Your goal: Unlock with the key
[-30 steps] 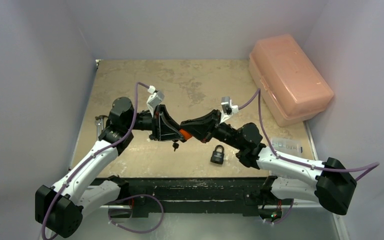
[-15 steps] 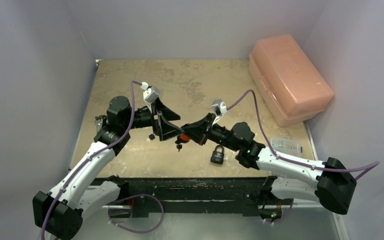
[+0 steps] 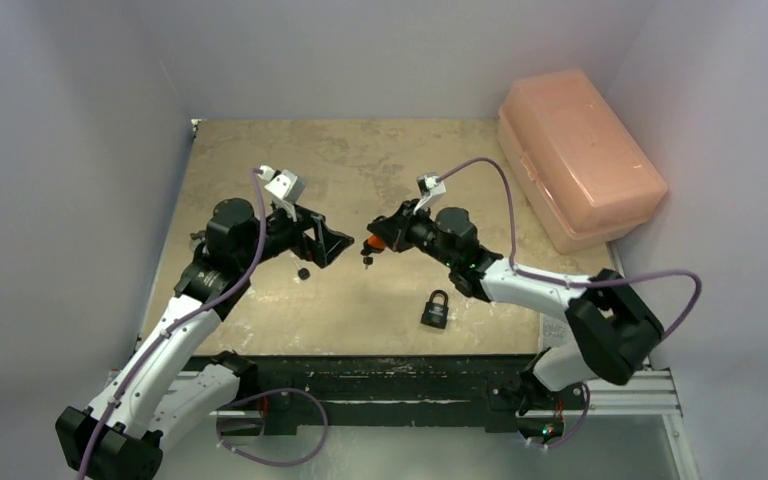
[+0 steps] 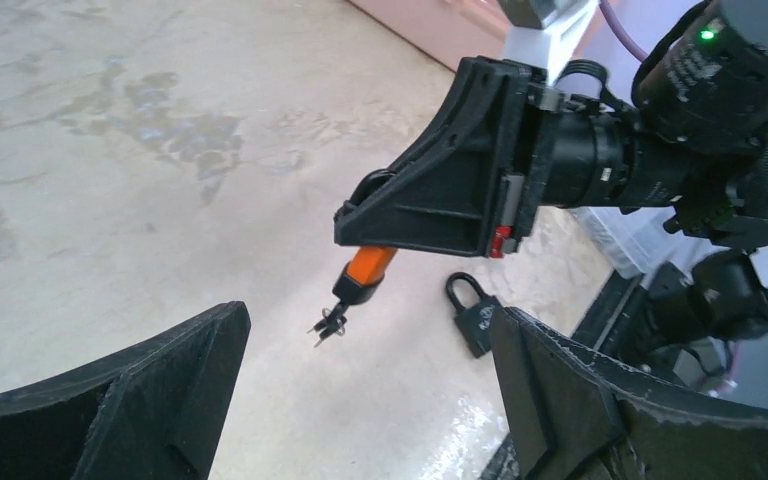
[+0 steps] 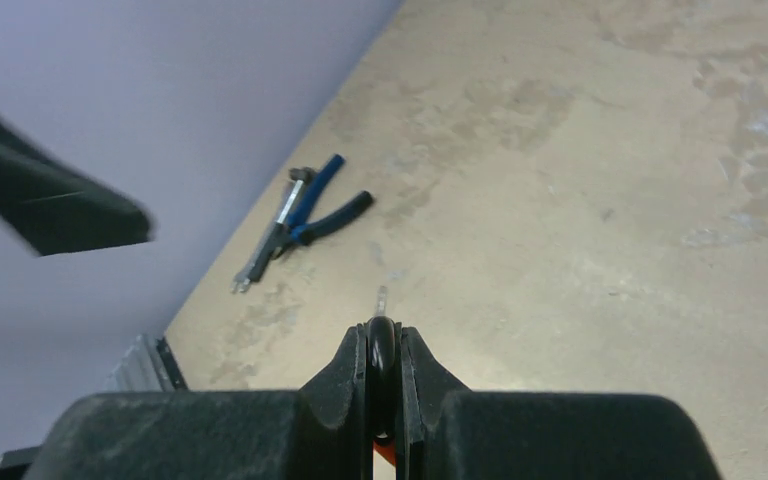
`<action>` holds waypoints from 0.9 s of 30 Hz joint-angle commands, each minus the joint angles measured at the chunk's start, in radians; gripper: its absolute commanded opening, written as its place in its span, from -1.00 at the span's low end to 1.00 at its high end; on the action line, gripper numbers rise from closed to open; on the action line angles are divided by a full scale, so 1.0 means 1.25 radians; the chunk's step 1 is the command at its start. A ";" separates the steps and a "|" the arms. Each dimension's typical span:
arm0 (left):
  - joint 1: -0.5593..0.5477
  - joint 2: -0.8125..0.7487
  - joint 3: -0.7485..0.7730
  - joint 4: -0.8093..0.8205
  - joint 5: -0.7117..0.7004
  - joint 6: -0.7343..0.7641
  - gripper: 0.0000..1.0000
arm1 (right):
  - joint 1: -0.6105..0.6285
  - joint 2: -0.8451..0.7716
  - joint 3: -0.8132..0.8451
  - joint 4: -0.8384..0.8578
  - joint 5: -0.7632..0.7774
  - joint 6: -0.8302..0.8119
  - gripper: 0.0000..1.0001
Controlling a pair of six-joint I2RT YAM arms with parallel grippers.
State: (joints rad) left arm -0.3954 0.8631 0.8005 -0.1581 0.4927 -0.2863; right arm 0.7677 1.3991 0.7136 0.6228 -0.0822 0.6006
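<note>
My right gripper (image 3: pixel 372 245) is shut on the key (image 3: pixel 368 258), an orange holder with a black end and small metal keys dangling from it. In the right wrist view the black head (image 5: pixel 381 352) sits pinched between the jaws and a metal tip (image 5: pixel 381 298) pokes out ahead. The black padlock (image 3: pixel 436 308) lies flat on the table, nearer the front edge than the key and untouched. My left gripper (image 3: pixel 334 248) stands open just left of the key. From the left wrist the key (image 4: pixel 365 272) hangs beyond my wide fingers (image 4: pixel 570 400), with the padlock (image 4: pixel 473 316) behind it.
A pink lidded box (image 3: pixel 580 155) fills the back right corner. Blue-handled pliers (image 5: pixel 305 212) lie by the left wall. A small black piece (image 3: pixel 303 272) rests on the table below the left gripper. A clear plastic item (image 3: pixel 572 290) sits at the right edge.
The left gripper opened, let go of the key and drew back left. The right gripper, still holding the key, swung down and away from the padlock.
</note>
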 commanded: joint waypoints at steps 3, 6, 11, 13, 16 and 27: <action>0.005 -0.019 0.032 -0.028 -0.121 0.047 0.97 | -0.096 0.156 0.126 0.112 -0.110 0.083 -1.00; 0.005 -0.015 0.033 -0.031 -0.127 0.051 0.97 | -0.124 0.251 0.181 0.106 -0.124 0.085 -1.00; 0.005 -0.006 0.037 -0.041 -0.130 0.055 0.97 | -0.163 0.364 0.265 0.092 -0.135 0.079 -1.00; 0.005 -0.006 0.038 -0.040 -0.130 0.055 0.97 | -0.180 0.411 0.300 0.092 -0.149 0.089 -1.00; 0.005 -0.003 0.037 -0.041 -0.130 0.054 0.97 | -0.204 0.471 0.343 0.091 -0.165 0.111 -1.00; 0.007 0.008 0.038 -0.040 -0.123 0.052 0.96 | -0.250 0.632 0.497 0.038 -0.181 0.140 -1.00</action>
State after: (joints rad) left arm -0.3935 0.8730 0.8009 -0.2264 0.3386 -0.2417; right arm 0.4656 2.1727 1.2564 0.6476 -0.2863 0.7624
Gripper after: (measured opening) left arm 0.983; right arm 0.101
